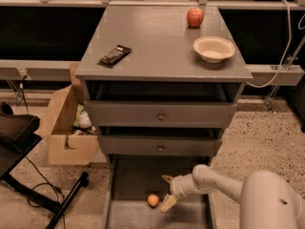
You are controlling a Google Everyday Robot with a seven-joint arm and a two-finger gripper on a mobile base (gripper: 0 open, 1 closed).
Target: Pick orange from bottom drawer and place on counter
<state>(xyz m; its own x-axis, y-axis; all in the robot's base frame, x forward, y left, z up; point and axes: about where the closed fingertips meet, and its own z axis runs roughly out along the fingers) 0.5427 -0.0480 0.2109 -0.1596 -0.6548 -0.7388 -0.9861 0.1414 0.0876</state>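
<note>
Camera view - the only 1 here. The bottom drawer stands pulled out, and everything below is placed from it. The orange lies on the drawer's floor, about midway between its side walls and toward its front, with bare floor all around it. The gripper hangs inside the drawer over the right half of the floor, near the fruit but apart from it. Its 2 fingers are spread wide and hold nothing. The counter sits well above the drawer, over the 2 shallower drawers, and carries an apple, a bowl and a dark calculator.

Handling, as a judgement: the orange looks light, firm and smooth-skinned - a round thing that may roll along the flat floor if 1 finger nudges it first. The sound hold is probably across its widest middle, with the fingers on opposite sides and low enough to pass the bulge. It likely tolerates a moderate squeeze; a hard one risks bruising it or popping it out.
</note>
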